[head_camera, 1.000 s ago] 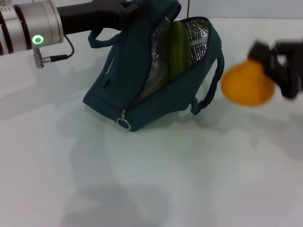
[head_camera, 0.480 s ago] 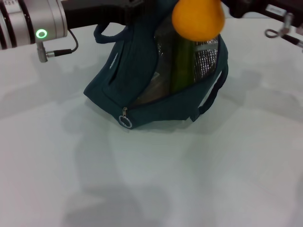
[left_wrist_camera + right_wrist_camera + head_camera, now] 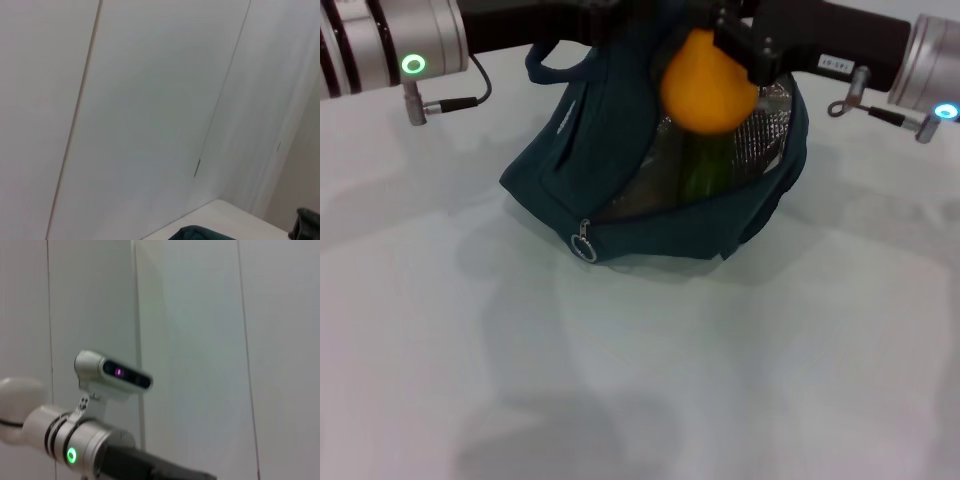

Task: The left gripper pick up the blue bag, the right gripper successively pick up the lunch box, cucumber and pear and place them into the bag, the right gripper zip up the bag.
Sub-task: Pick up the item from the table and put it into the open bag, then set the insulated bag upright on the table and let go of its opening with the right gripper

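Pear (image 3: 708, 82), seemingly in right hand (image 3: 740, 45), now over the bag.

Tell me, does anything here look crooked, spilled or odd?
Nothing is spilled. The dark teal fabric bag slumps tilted on the white table, its top held up by the left hand. The right hand holds the orange-yellow pear over the bag's opening, above the dark green cucumber.

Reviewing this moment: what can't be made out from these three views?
- Lunch box: not visible in the head view; if inside the blue bag, the pear and cucumber hide it.
- Left claw: cut off by the head view's top edge; its wrist view shows mostly wall.
- Right claw: fingertips hidden behind the pear.
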Motion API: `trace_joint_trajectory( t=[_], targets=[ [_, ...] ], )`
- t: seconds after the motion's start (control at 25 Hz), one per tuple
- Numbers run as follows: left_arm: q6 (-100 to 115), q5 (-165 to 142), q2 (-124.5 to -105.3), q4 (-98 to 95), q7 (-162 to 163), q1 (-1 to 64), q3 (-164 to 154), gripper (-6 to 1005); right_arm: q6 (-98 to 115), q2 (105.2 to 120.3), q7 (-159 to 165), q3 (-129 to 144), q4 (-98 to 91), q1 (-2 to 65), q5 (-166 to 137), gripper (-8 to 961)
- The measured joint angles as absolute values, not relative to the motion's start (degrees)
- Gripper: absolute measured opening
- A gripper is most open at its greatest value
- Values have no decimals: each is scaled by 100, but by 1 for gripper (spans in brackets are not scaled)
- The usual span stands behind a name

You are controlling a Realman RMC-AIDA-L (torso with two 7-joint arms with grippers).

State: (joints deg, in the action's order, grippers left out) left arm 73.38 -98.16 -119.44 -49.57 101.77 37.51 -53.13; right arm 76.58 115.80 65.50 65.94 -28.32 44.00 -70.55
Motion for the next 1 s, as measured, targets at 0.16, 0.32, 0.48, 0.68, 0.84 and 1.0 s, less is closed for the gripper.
trace_joint_trajectory(
  t=[0.16, 0.32, 0.48, 0.68, 0.84, 1.0],
  targets=[
    [7338, -9815, -11944, -4949, 10177, 3766, -5325, 46, 7420, 11588, 6576, 6906, -2856, 4436, -7053, 58],
    [7338, -9812, -11947, -4948, 10178, 3767, -5373, 46, 7363, 11571, 6758, 6969, -2845, 4462, -7054, 66],
    [7333, -9808, -11950, -4948, 10179, 3758, -5387, 46, 7429, 11573, 6779, 6923, -2992, 4302, -6975, 74],
    [7330, -9805, -11948, -4939, 10178, 3714, -5383, 46, 7825, 11528, 6785, 6912, -3523, 3617, -6573, 222],
    [7323, -9805, -11944, -4939, 10178, 3665, -5355, 46, 8563, 11358, 6880, 6917, -4354, 2676, -6675, 354],
    [7320, -9818, -11943, -4939, 10178, 3659, -5352, 46, 8886, 11033, 7453, 6914, -4923, 2030, -7429, 392]
  ],
)
